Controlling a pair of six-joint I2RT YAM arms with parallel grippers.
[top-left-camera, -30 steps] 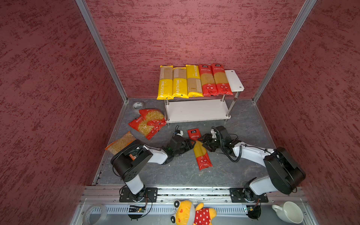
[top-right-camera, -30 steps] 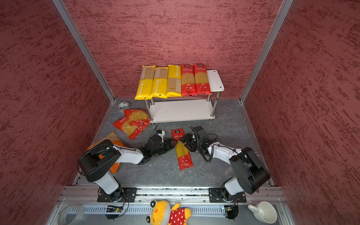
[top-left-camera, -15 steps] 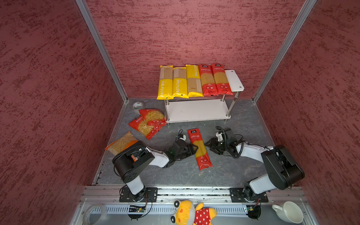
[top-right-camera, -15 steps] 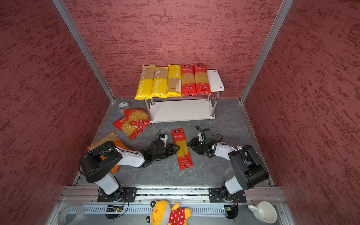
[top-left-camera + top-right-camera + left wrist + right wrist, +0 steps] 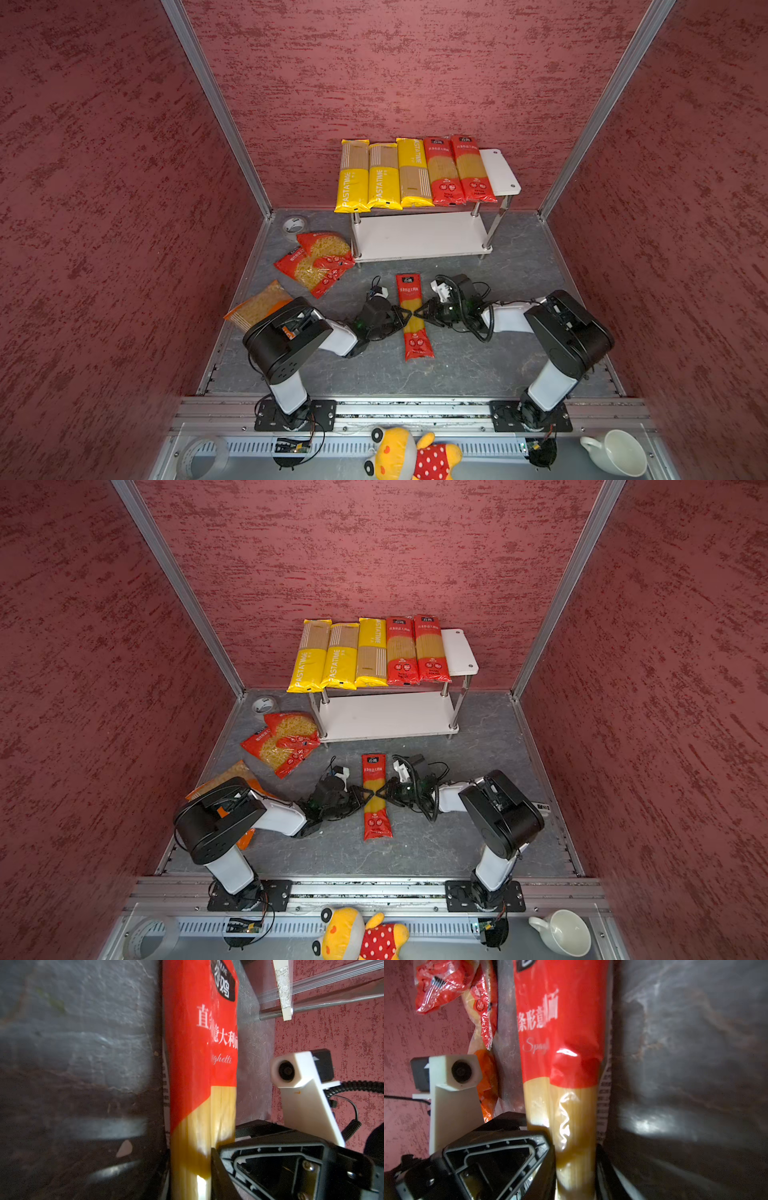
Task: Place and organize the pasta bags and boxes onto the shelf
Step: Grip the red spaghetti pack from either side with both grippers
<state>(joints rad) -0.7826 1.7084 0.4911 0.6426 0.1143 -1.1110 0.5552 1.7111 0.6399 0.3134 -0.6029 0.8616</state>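
A long red spaghetti pack point(image 5: 409, 291) point(image 5: 375, 771) lies on the grey floor in front of the shelf point(image 5: 498, 170) point(image 5: 457, 650). My left gripper point(image 5: 405, 318) point(image 5: 191, 1174) is shut on its clear middle part from the left. My right gripper point(image 5: 419, 313) point(image 5: 576, 1172) is shut on the same part from the right. Three yellow packs point(image 5: 384, 176) and two red packs point(image 5: 457, 170) lie side by side on the top board. Two red short-pasta bags point(image 5: 316, 262) and an orange bag point(image 5: 257, 305) lie on the floor at the left.
The shelf's lower board point(image 5: 419, 237) is bare, as is the right end of the top board. A tape roll point(image 5: 294, 224) sits in the back left corner. A plush toy point(image 5: 411, 455) and a white cup point(image 5: 615, 453) rest in front of the arm rail.
Both grippers were open on either side of the red spaghetti pack; they have now closed on its middle from left and right. The pack stays on the floor.
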